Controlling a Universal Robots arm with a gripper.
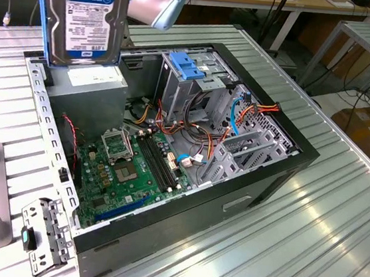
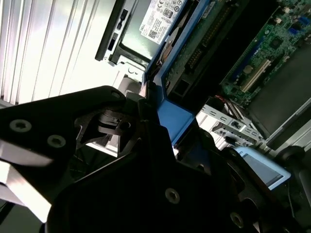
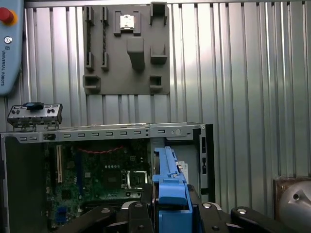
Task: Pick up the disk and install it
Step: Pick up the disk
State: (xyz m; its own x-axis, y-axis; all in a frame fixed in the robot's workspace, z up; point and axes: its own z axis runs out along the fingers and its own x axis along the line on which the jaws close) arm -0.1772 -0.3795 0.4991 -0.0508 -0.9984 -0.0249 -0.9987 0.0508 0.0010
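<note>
The disk is up in the air, and the gripper has it: black fingers clamp its blue carrier from both sides. It hangs upright, long axis near vertical, label toward the exterior view, above the open computer case at the corner by the power supply. The grey drive cage with its blue latch plate sits well apart, toward the exterior view's right. There's open air over the case, but cables crowd the cage's flank.

Bright room light, hard glare.
The table blows out white; my gripper lies in black shadow.
</note>
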